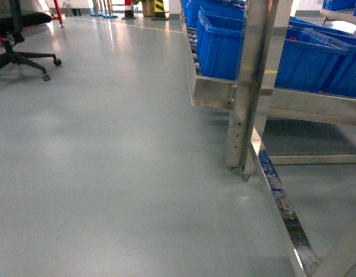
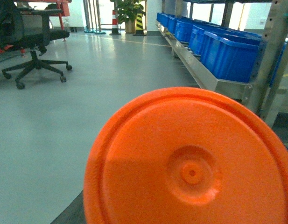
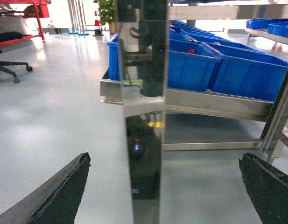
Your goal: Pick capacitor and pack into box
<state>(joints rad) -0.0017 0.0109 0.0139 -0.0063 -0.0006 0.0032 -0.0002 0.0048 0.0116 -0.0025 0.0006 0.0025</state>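
An orange round face with a dimpled centre, which I take for the capacitor [image 2: 190, 172], fills the lower right of the left wrist view, very close to the camera. It covers the left jaws. Only a dark sliver of one finger [image 2: 65, 215] shows at its lower left edge, pressed against the rim. My right gripper [image 3: 165, 156] is open, with nothing between its two dark fingers, and faces a steel rack post [image 3: 144, 93] just ahead. The box is out of view. Neither gripper shows in the head view.
A steel rack [image 1: 253, 86] loaded with large blue bins [image 1: 224, 46] runs along the right, with a low rail [image 1: 281, 202] on the floor. A black office chair [image 1: 16, 40] stands at the far left. Grey floor [image 1: 108, 173] stretches between them.
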